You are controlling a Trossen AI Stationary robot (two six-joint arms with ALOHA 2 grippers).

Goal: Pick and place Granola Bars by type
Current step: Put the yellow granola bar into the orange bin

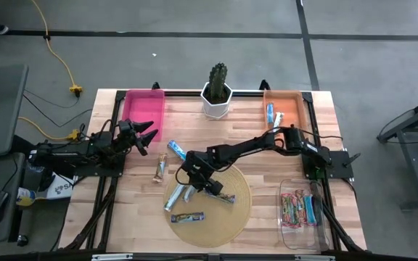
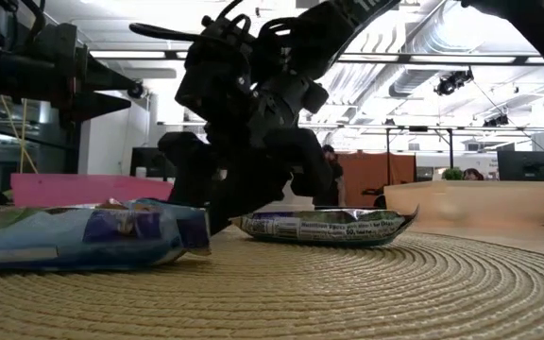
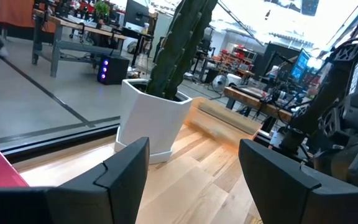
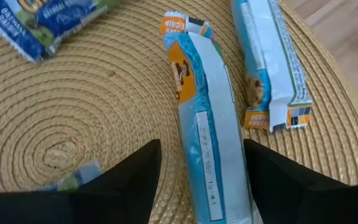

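Note:
My right gripper (image 4: 201,148) is open and low over the round woven mat (image 1: 234,214). Its fingers stand on either side of a blue-and-white bar with an orange end (image 4: 204,124) that lies flat on the mat; I see no contact. A second blue-and-white bar (image 4: 269,68) lies alongside it and a blue-green one (image 4: 42,18) farther off. In the high view the right gripper (image 1: 194,177) is at the mat's left part, above two blue bars (image 1: 180,194). My left gripper (image 3: 193,149) is open and waits beside the pink bin (image 1: 145,112).
A tan bar (image 1: 160,170) and a blue bar (image 1: 176,150) lie on the wood left of the mat. A multicoloured bar (image 1: 187,217) lies at the mat's near edge. The orange bin (image 1: 290,101) holds blue bars, the clear bin (image 1: 285,217) multicoloured ones. A potted cactus (image 1: 217,90) stands at the far edge.

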